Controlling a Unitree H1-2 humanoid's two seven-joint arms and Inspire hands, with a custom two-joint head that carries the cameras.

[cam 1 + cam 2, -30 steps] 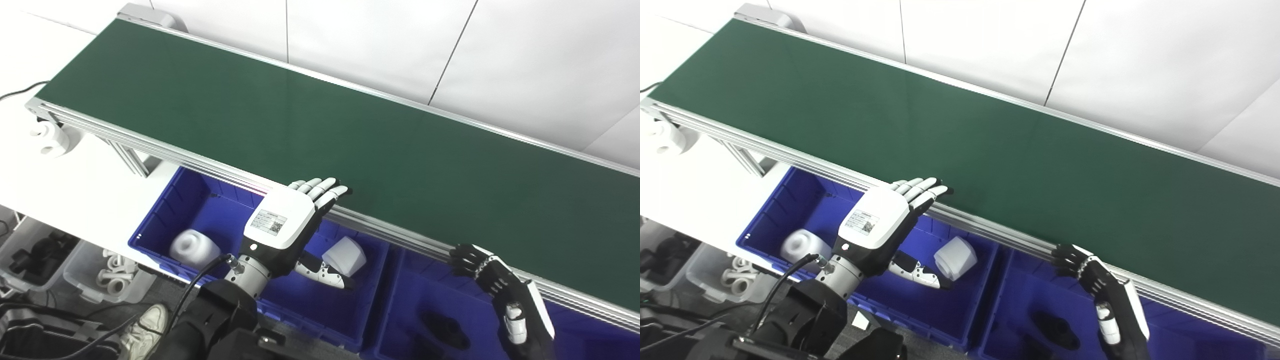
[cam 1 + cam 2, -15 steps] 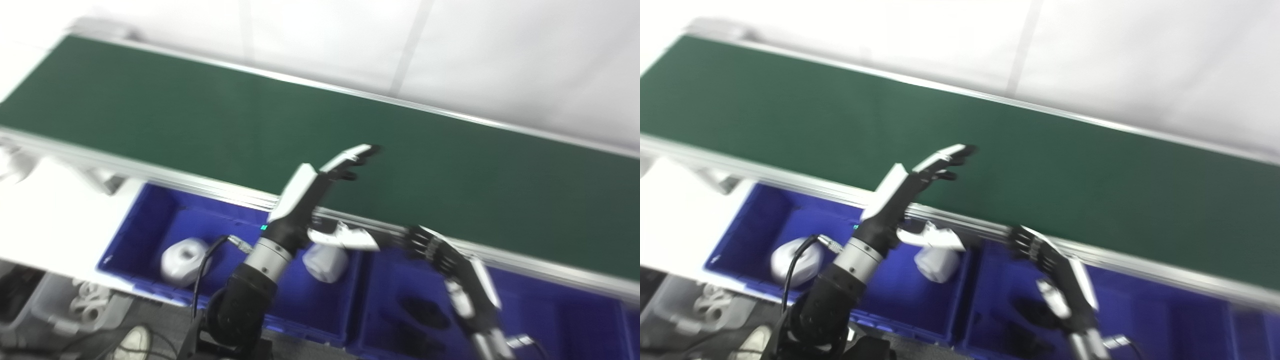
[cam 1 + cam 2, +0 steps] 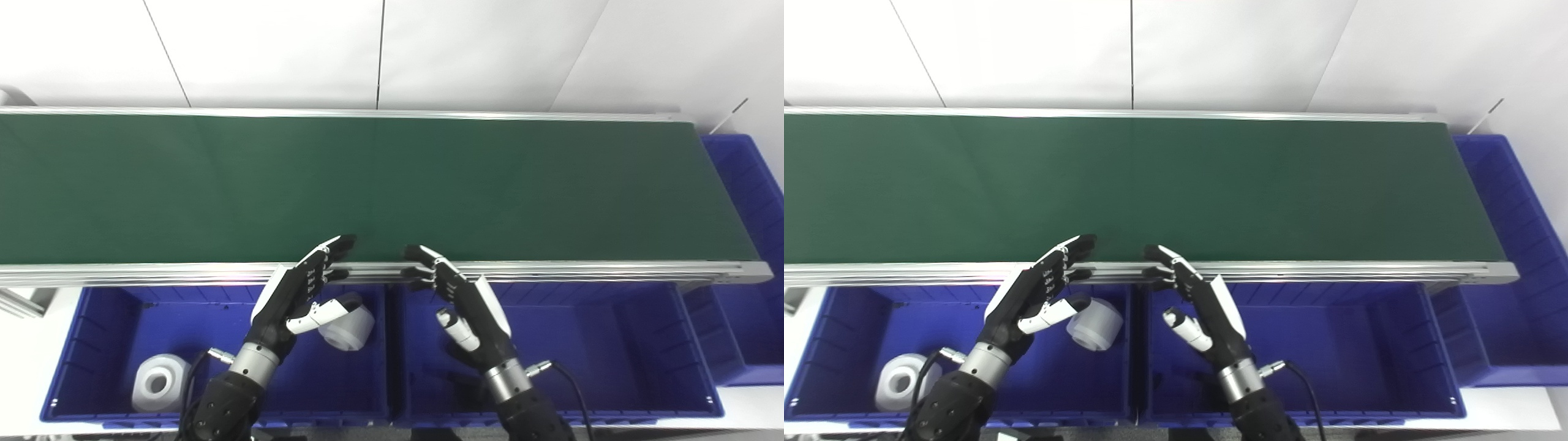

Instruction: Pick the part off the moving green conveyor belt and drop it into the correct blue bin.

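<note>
The green conveyor belt (image 3: pixel 392 184) runs across the whole picture and no part shows on it. My left hand (image 3: pixel 300 291) hovers at the belt's near rail, fingers apart and holding nothing. My right hand (image 3: pixel 456 297) mirrors it a little to the right, also open and empty. Below the rail lie two blue bins. The left bin (image 3: pixel 92 318) holds two white cylindrical parts (image 3: pixel 160 383) (image 3: pixel 349 318). The right bin (image 3: pixel 612 343) holds a dark part that is mostly hidden behind my right hand.
A third blue bin (image 3: pixel 750 202) stands at the belt's right end. A white wall rises behind the belt. The belt's aluminium rail (image 3: pixel 582 267) runs beneath both hands' fingers.
The camera has swung right, so the belt now lies level and its right end shows. Both hands now sit side by side at the near rail, palms turned towards each other.
</note>
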